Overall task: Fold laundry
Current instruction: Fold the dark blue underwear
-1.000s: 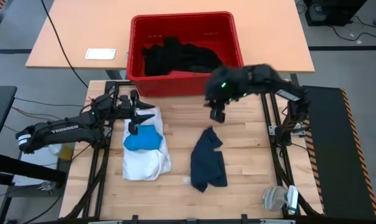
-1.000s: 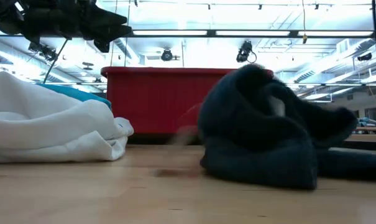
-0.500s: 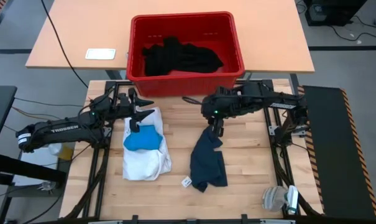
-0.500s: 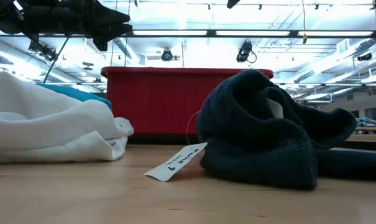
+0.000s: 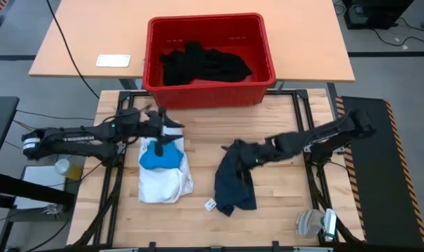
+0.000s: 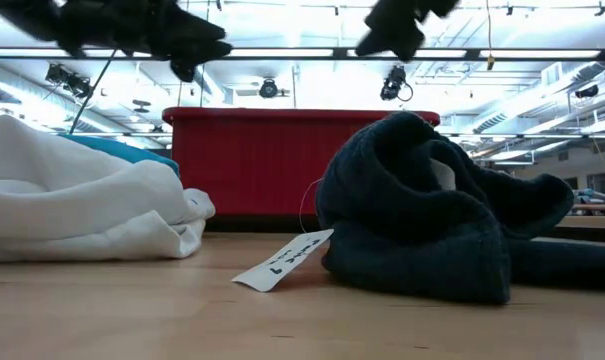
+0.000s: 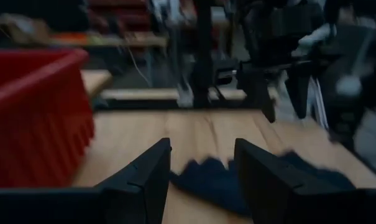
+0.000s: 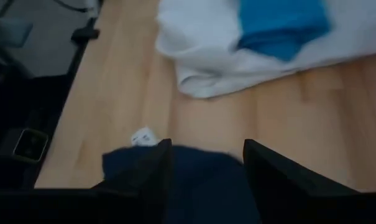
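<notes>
The right hand point(image 5: 257, 158) reaches high over the upper edge of the dark navy garment point(image 5: 234, 180), its two fingers point(image 8: 144, 180) spread apart with the cloth showing between them; in its own wrist view nothing is pinched, so it is released and not gripping. That garment lies crumpled in the middle of the wooden surface point(image 5: 282, 189), and a small white tag point(image 5: 210, 205) rests on the wood just beside its lower left edge; from table height the tag point(image 6: 282, 259) sits at the foot of the bunched heap point(image 6: 422, 210). The left hand point(image 5: 161, 134) hangs above the far end of the white shirt point(image 5: 166, 178), its fingers point(image 7: 144, 180) parted and bare, so it too is released. The white shirt lies spread to the left of the navy garment, apart from it, and a small bright blue piece point(image 5: 160, 155) lies on top of the shirt's upper half, near the left hand. Beyond both arms, at the far edge of the surface, stands a red crate point(image 5: 210, 89) with black garments point(image 5: 204, 66) heaped inside. Behind the crate an orange-topped table point(image 5: 85, 49) carries a small flat white object point(image 5: 113, 61).
</notes>
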